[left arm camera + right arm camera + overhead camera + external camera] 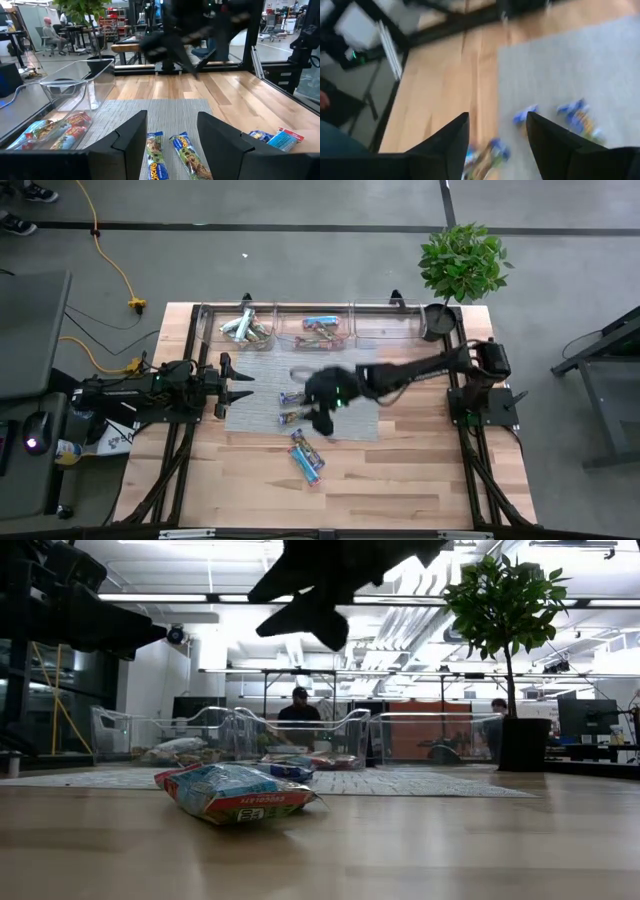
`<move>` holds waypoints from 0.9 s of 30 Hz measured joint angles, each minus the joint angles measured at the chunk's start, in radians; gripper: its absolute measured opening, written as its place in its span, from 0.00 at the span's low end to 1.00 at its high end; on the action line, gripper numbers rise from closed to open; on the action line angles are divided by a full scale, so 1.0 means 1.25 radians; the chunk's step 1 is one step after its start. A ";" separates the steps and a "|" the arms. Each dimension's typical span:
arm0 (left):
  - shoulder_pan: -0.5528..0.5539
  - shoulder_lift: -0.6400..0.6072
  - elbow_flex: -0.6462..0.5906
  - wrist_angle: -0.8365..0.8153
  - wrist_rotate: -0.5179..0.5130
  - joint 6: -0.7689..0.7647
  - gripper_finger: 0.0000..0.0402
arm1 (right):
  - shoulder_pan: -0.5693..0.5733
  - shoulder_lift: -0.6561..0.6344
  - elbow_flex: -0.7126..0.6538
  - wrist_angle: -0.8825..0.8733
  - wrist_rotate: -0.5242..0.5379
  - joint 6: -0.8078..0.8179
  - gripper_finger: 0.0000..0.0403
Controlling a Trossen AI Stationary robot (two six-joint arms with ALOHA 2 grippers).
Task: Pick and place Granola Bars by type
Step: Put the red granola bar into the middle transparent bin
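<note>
Two blue-wrapped granola bars point(292, 397) point(292, 417) lie flat on the grey mat point(260, 405). In the left wrist view they point(155, 155) point(187, 152) show just ahead of my open left gripper point(172, 115), which hovers at the mat's left edge point(235, 380). Two more bars, blue and red point(305, 455) point(235, 795), lie on the bare wood near the mat's near edge. My right gripper point(322, 420) point(497, 116) hangs open above the mat, beside the blue bars point(577, 112), touching nothing. Silver-green bars point(240, 328) and pink-red bars point(320, 330) lie in the bins.
Three clear bins point(385, 325) stand in a row along the table's far edge. A potted plant point(437, 320) stands at the far right corner. Bare wood lies on the near side of the table point(400, 480). People sit in the room beyond point(300, 710).
</note>
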 joint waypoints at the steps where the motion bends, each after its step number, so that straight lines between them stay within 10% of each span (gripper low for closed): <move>1: 0.000 0.000 0.000 0.000 0.000 0.000 0.43 | 0.024 0.000 0.000 -0.018 0.018 0.008 0.47; 18: 0.000 0.000 0.000 0.000 0.000 0.000 0.43 | 0.170 0.038 0.014 -0.039 0.031 0.243 0.63; 27: 0.000 0.000 0.000 0.000 0.000 0.000 0.43 | 0.195 0.228 0.330 -0.324 0.030 0.116 0.58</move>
